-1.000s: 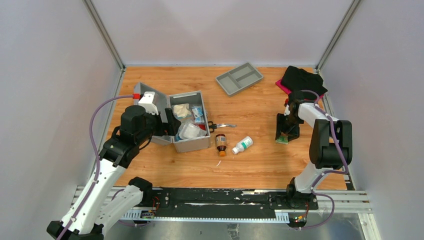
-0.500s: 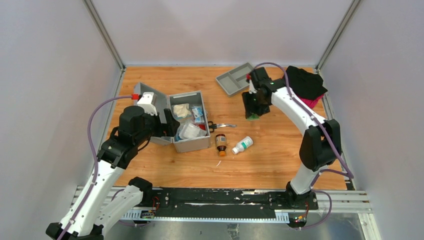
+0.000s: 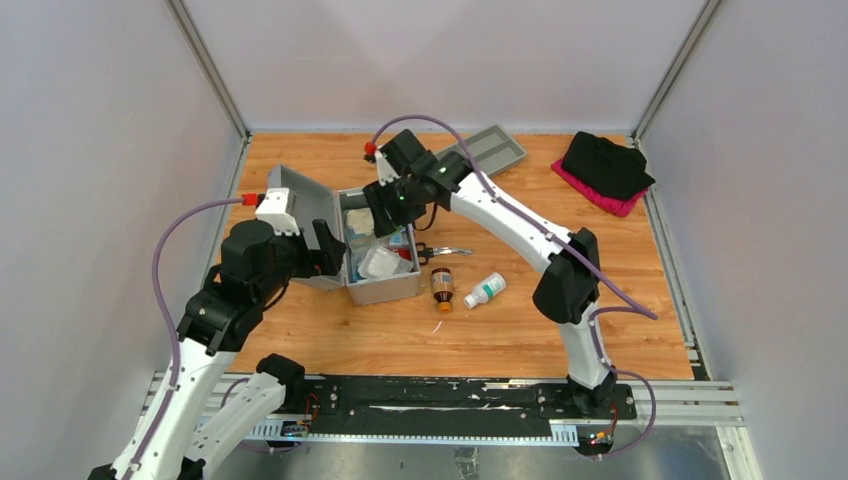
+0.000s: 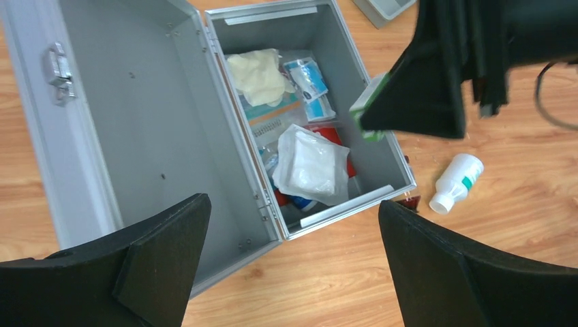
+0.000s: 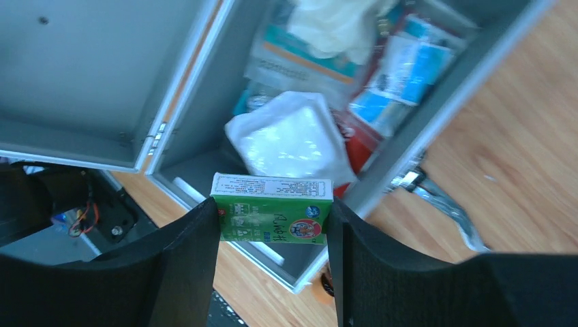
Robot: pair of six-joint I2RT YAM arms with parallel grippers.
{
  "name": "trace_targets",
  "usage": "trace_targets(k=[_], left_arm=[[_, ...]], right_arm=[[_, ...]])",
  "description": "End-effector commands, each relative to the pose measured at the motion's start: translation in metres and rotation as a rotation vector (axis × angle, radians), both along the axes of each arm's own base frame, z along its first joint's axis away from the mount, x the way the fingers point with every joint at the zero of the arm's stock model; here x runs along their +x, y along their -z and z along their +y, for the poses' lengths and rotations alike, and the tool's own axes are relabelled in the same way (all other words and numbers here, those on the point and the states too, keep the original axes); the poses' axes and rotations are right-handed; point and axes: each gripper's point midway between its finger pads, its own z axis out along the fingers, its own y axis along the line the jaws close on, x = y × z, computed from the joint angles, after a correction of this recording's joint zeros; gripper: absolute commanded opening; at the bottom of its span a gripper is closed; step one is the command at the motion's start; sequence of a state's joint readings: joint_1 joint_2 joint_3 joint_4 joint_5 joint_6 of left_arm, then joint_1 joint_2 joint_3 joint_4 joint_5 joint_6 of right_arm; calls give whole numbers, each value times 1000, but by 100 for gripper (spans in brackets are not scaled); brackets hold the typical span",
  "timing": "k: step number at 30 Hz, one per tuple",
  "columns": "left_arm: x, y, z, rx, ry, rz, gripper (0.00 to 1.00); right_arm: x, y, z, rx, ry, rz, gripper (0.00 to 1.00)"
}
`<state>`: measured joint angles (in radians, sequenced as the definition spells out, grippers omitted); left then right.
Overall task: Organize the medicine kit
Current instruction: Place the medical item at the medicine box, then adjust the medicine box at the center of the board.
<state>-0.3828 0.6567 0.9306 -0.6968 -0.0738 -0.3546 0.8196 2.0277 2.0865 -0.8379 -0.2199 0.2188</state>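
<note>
The grey metal medicine kit (image 3: 375, 290) lies open on the table, lid (image 4: 136, 116) to the left, holding gloves, gauze packs and a white pouch (image 4: 310, 163). My right gripper (image 5: 272, 225) is shut on a green medicine box (image 5: 272, 210) and holds it above the kit; the box also shows in the left wrist view (image 4: 368, 105). My left gripper (image 4: 293, 272) is open and empty, above the kit's left side. A brown bottle (image 3: 442, 288), a white bottle (image 3: 485, 290) and scissors (image 3: 445, 251) lie on the table right of the kit.
A grey divided tray (image 3: 490, 152) lies at the back of the table. A black and pink cloth (image 3: 605, 168) sits at the back right corner. White walls close in the table on three sides.
My right arm has swung from the right side of the table across to above the open kit, carrying the green box. My left arm drew back slightly to the left.
</note>
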Motion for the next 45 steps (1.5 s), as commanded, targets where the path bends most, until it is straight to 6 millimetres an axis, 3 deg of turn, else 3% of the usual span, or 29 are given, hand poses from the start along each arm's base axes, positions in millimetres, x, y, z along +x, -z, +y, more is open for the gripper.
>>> trace_targets(k=[1, 6, 12, 17, 22, 25, 30, 34, 37, 39, 41, 45], left_arm=[[-1, -17, 17, 50, -60, -39, 100], [-1, -17, 18, 60, -62, -38, 100], [1, -8, 14, 54, -49, -19, 100], [4, -4, 7, 40, -26, -7, 100], [9, 3, -3, 17, 3, 10, 100], [11, 6, -6, 11, 12, 19, 100], [12, 7, -8, 1, 16, 22, 100], [11, 7, -8, 1, 18, 25, 100], [11, 7, -7, 4, 14, 27, 100], [10, 7, -6, 4, 10, 27, 100], [10, 6, -6, 3, 9, 24, 100], [8, 8, -3, 14, 3, 25, 100]], right_arm=[[-23, 14, 35, 37, -66, 72, 59], [-17, 22, 41, 55, -41, 46, 78], [-11, -4, 22, 58, -5, -50, 83], [2, -13, -29, -28, 146, -169, 77], [9, 11, -101, -209, 341, -263, 73], [0, 35, -114, -254, 363, -220, 73], [-12, 70, -104, -265, 328, -109, 72], [-24, 89, -62, -183, 195, 30, 71], [-38, 86, -21, -51, 78, 120, 72], [-43, 83, -4, 4, 46, 149, 72], [-41, 81, -1, 11, 45, 144, 72], [-24, 85, -25, -65, 86, 43, 74]])
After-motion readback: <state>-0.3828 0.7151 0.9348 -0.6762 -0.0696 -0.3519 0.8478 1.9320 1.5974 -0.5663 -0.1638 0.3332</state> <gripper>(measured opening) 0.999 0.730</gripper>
